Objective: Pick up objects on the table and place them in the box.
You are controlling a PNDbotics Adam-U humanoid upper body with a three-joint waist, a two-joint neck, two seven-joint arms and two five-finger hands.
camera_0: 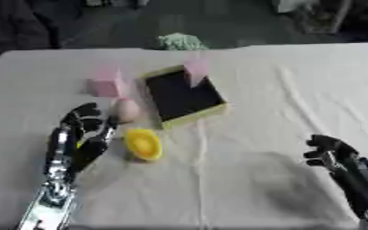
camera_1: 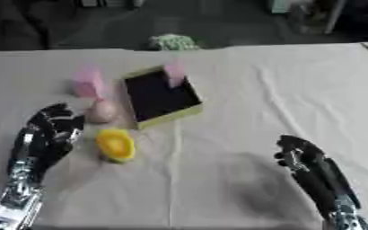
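Mostly the work is still ahead. From the left eye view, the box (camera_0: 183,96) sits open near the middle of the table (camera_0: 297,112), its dark inside looking bare apart from a pink thing (camera_0: 195,68) at its far rim; whether that lies inside or behind, I cannot tell. A pink block (camera_0: 105,85), a pale round object (camera_0: 127,110) and a yellow object (camera_0: 143,144) lie outside, left of the box. The left robot hand (camera_0: 83,130) hovers beside them, fingers spread, holding nothing.

From the right eye view, the right robot hand (camera_1: 297,155) rests idle at lower right, fingers loosely curled and empty, well apart from everything.
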